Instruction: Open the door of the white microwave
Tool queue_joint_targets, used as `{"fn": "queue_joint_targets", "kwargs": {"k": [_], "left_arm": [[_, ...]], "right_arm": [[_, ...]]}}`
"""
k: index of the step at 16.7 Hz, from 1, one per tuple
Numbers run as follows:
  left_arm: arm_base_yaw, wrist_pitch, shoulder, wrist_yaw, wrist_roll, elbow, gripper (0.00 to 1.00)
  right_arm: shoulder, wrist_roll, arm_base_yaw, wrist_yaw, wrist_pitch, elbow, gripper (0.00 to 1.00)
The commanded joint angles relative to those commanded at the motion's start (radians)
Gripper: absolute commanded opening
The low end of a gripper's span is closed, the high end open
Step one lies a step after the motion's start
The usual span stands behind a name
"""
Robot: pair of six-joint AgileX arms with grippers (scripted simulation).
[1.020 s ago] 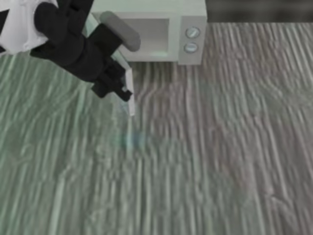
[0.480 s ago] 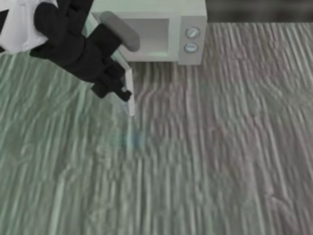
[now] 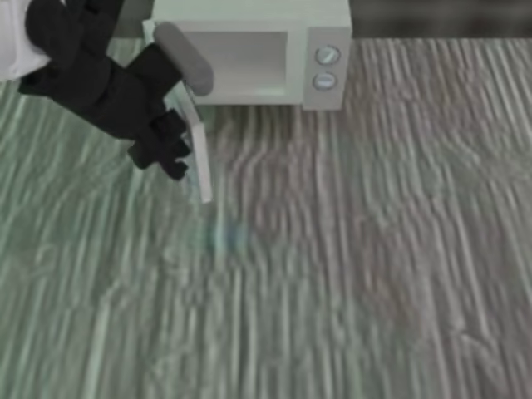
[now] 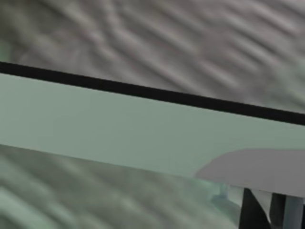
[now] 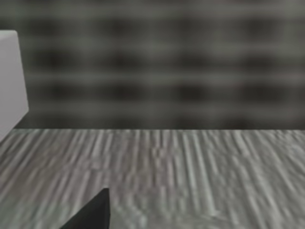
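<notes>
The white microwave stands at the far edge of the desk, and its door is swung wide open, jutting edge-on from the microwave's left front corner toward the desk's near side. The left gripper sits against the door's outer edge, just left of it, but whether its jaws are clamped on the door I cannot tell. The right arm is out of the top view.

Rendered simulation: flat-shaded white microwave on streaky wood-grain table, blurry backdrop.
</notes>
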Motion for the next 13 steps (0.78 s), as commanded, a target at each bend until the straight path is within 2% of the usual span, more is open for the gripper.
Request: {"fn": "queue_joint_targets", "kwargs": {"k": [13], "left_arm": [[0.005, -0.005, -0.001, 0.006, 0.013, -0.001, 0.0]], "right_arm": [[0.0, 0.0, 0.0, 0.0, 0.0, 0.0, 1.0]]}}
